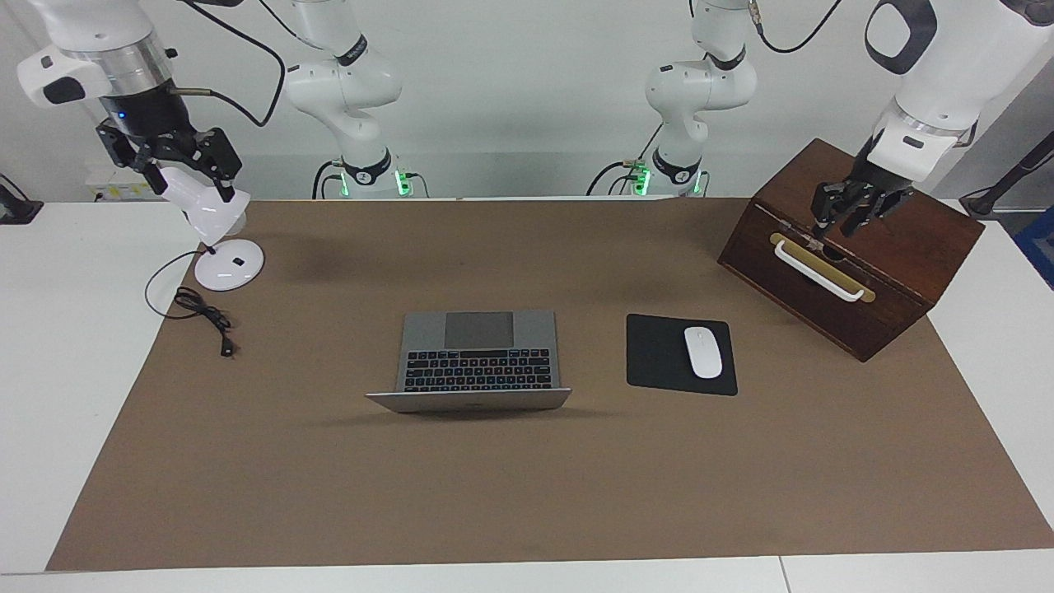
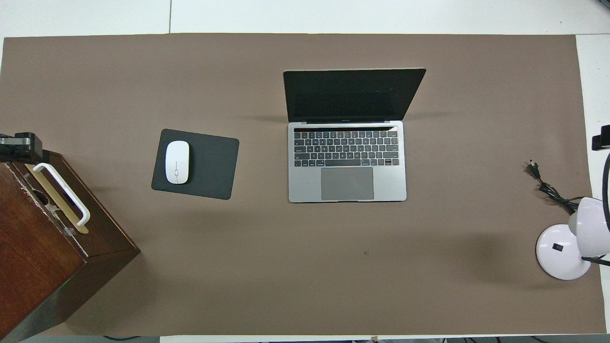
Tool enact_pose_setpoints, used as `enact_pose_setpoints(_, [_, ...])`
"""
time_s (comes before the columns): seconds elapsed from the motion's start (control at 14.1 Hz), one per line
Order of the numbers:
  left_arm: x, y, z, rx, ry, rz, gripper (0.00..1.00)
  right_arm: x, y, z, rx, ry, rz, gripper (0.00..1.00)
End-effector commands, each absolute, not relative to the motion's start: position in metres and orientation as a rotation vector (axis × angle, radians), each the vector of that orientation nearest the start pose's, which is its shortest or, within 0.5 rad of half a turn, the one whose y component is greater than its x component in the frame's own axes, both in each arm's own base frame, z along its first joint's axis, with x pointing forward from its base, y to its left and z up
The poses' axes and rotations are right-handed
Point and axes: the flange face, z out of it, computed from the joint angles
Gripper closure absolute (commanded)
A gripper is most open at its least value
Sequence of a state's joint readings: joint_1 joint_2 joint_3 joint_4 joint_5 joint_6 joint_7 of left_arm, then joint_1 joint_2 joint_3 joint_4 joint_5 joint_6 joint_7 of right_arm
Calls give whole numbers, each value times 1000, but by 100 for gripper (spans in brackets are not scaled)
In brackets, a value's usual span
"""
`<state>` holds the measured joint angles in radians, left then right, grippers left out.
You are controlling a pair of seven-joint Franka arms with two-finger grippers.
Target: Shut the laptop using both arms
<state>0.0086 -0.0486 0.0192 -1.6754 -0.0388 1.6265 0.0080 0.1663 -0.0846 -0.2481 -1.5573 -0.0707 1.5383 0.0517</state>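
The silver-grey laptop [image 1: 478, 350] [image 2: 347, 183] lies open in the middle of the brown mat, its keyboard toward the robots and its dark screen standing up. Neither gripper is near it. At the left arm's end of the table my left gripper [image 1: 852, 216] [image 2: 19, 145] hangs shut over the top front edge of the wooden box [image 1: 914, 239], with nothing seen between its fingertips. My right gripper [image 1: 185, 177] is open at the right arm's end, just over the white lamp's head [image 1: 207, 212]. In the overhead view only a dark edge of the right gripper [image 2: 601, 138] shows.
A black mouse pad [image 1: 659, 354] [image 2: 212, 164] with a white mouse [image 1: 702, 352] [image 2: 177, 161] lies beside the laptop toward the left arm's end. The box [image 2: 43, 247] has a white handle [image 1: 819, 268] [image 2: 62, 193]. The lamp's base [image 1: 229, 265] [image 2: 562, 250] and black cord [image 1: 206, 317] [image 2: 548, 188] lie at the right arm's end.
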Motion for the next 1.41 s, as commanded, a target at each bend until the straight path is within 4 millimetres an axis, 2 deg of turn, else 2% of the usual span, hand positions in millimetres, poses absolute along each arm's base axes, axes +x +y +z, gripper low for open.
enact_pose_setpoints(0.0, [539, 12, 608, -3170, -39, -1, 100, 521, -56, 671, -3175, 190, -130, 0])
enact_pose_setpoints(0.28, [534, 12, 602, -3173, -33, 4, 100, 522, -49, 671, -3172, 172, -136, 0])
enact_pose_setpoints(0.57, [522, -3, 574, -3207, -19, -57, 100, 519, -55, 671, -3172, 177, -118, 0])
enact_pose_setpoints(0.78, [505, -35, 544, -3242, -13, -177, 100, 517, -52, 664, -3169, 181, -96, 0])
enact_pose_setpoints(1.34, [464, -138, 489, -3286, -1, -457, 100, 514, -51, 665, -3164, 183, -84, 0])
